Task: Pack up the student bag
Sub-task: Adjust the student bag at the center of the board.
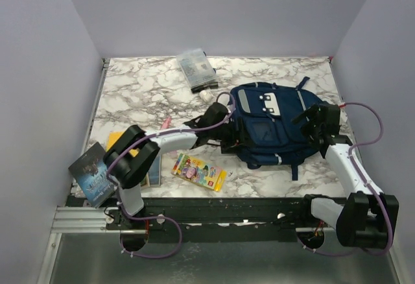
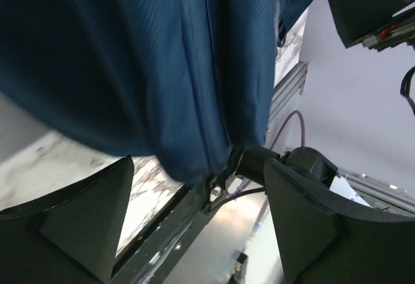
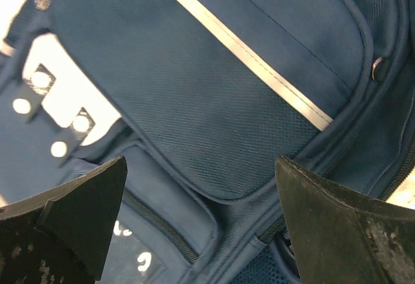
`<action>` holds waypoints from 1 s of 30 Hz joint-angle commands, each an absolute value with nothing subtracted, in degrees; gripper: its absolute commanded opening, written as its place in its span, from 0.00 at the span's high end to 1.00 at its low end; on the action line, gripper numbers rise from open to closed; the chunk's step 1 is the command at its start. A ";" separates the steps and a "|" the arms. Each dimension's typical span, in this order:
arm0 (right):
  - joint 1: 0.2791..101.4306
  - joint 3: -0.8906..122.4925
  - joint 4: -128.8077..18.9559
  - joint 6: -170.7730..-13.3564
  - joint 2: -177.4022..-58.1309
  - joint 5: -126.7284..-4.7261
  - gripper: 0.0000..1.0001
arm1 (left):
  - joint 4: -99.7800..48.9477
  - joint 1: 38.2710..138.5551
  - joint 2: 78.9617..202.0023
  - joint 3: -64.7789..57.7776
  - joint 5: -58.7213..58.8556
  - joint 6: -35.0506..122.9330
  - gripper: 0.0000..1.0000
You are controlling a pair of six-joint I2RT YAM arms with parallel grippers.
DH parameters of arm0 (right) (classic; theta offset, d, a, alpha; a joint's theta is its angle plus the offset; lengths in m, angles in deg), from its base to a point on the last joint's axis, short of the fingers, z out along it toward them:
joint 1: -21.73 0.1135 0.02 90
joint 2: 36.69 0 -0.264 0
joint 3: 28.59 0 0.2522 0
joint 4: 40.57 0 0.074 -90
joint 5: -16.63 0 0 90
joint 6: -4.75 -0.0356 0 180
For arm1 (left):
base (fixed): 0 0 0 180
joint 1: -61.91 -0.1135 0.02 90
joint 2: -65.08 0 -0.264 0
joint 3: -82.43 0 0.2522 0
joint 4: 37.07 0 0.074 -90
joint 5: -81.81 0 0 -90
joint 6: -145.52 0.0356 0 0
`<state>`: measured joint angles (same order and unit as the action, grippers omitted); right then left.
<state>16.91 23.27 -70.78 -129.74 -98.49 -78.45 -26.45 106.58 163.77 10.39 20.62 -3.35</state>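
Observation:
The student bag [image 1: 269,127], a navy blue backpack with grey trim and white tabs, lies flat on the marble table, right of centre. My left gripper [image 1: 218,118] is at the bag's left edge. In the left wrist view it [image 2: 198,167] is open, and blue bag fabric [image 2: 162,70] hangs just beyond the fingertips. My right gripper [image 1: 316,124] is at the bag's right side. In the right wrist view it [image 3: 201,161] is open and empty, close above the bag's front pockets [image 3: 214,102].
A clear plastic pouch [image 1: 196,69] and a small white object [image 1: 206,94] lie at the back. A colourful flat box [image 1: 199,172] lies at the front, left of the bag. A dark book [image 1: 94,174], a yellow item [image 1: 117,140] and a pink pen [image 1: 166,123] are at the left.

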 commanded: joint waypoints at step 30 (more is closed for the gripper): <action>23.99 22.75 -58.40 -124.47 -111.62 -34.21 0.03 | 13.93 91.56 173.59 -42.12 24.41 20.61 0.07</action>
